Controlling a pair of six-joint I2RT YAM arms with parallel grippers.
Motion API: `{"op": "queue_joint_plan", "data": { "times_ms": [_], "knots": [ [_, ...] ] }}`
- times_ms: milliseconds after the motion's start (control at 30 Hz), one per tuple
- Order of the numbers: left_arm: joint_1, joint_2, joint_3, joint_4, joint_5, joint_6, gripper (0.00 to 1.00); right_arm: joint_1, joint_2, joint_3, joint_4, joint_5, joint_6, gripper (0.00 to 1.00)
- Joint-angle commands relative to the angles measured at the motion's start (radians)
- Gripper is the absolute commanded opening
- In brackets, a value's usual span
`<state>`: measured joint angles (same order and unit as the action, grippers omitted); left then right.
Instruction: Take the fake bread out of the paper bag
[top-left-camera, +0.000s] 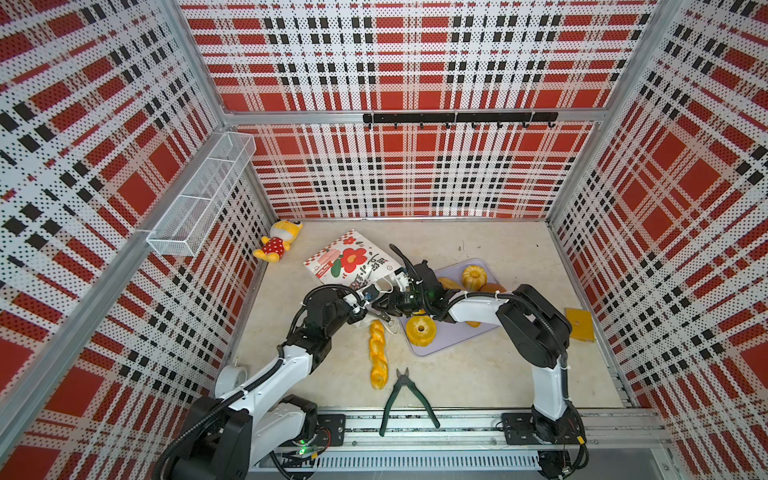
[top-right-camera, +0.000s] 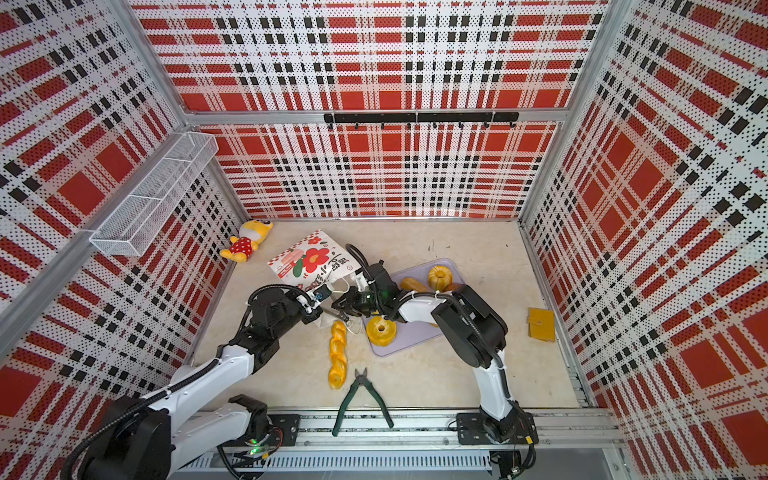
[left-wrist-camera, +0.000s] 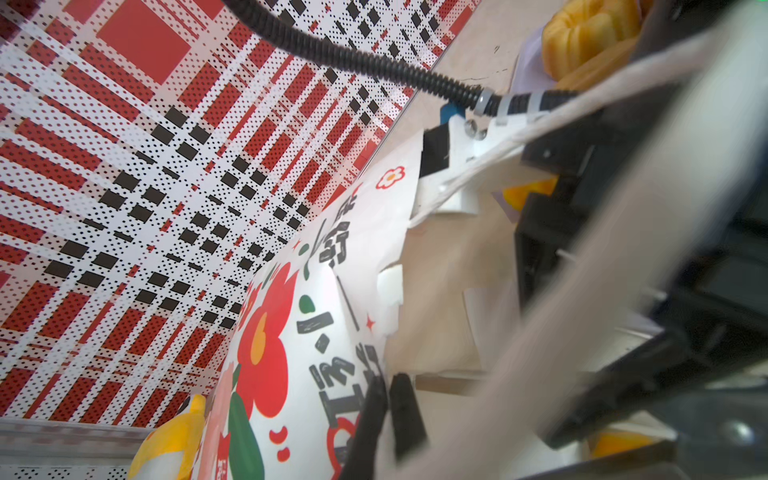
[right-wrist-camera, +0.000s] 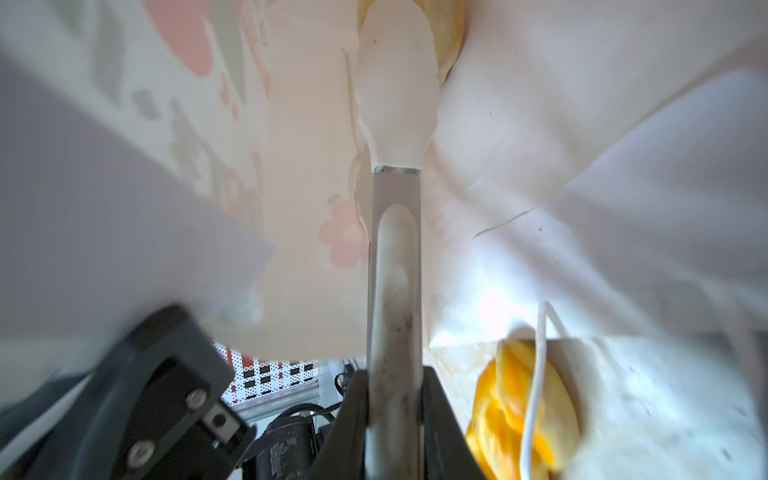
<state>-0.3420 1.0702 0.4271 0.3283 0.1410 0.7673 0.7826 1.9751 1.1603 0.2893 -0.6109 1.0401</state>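
Observation:
The paper bag (top-left-camera: 349, 262) lies on its side, mouth toward the arms. My left gripper (left-wrist-camera: 386, 399) is shut on the bag's edge (left-wrist-camera: 291, 353) at the mouth. My right gripper (right-wrist-camera: 395, 415) is shut on metal tongs (right-wrist-camera: 395, 249) with white tips. The tongs reach inside the bag to a yellow fake bread (right-wrist-camera: 451, 45) deep within. A twisted braid (top-left-camera: 378, 353) lies on the table by the mouth, a white cord handle (right-wrist-camera: 536, 395) across its end. A ring (top-left-camera: 420, 330), a fluted cake (top-left-camera: 473, 277), a long loaf (top-left-camera: 449, 284) and a brown bun (top-left-camera: 492, 287) sit on the lilac tray (top-left-camera: 449, 347).
A yellow plush doll (top-left-camera: 274, 245) lies in the back left corner. Green-handled pliers (top-left-camera: 405, 399) lie near the front rail and a yellow square pad (top-left-camera: 579, 325) by the right wall. A wire basket (top-left-camera: 199, 195) hangs on the left wall.

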Motion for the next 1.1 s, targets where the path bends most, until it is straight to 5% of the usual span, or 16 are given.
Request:
{"op": "queue_joint_plan", "data": {
  "times_ms": [0,433,733,1067],
  "knots": [
    [-0.005,-0.014,-0.011,0.030,-0.020,-0.022,0.00,-0.001,-0.073,-0.021,0.009,-0.001,-0.048,0.00],
    [-0.005,-0.009,0.006,0.048,-0.049,-0.066,0.00,0.000,-0.148,-0.117,0.006,0.025,-0.064,0.00],
    [-0.006,-0.019,0.009,0.043,-0.048,-0.070,0.00,-0.001,-0.125,-0.147,0.159,0.040,0.010,0.00],
    [-0.014,-0.004,0.043,0.047,-0.170,-0.104,0.00,-0.003,-0.298,-0.211,-0.074,0.065,-0.107,0.00]
  ]
}}
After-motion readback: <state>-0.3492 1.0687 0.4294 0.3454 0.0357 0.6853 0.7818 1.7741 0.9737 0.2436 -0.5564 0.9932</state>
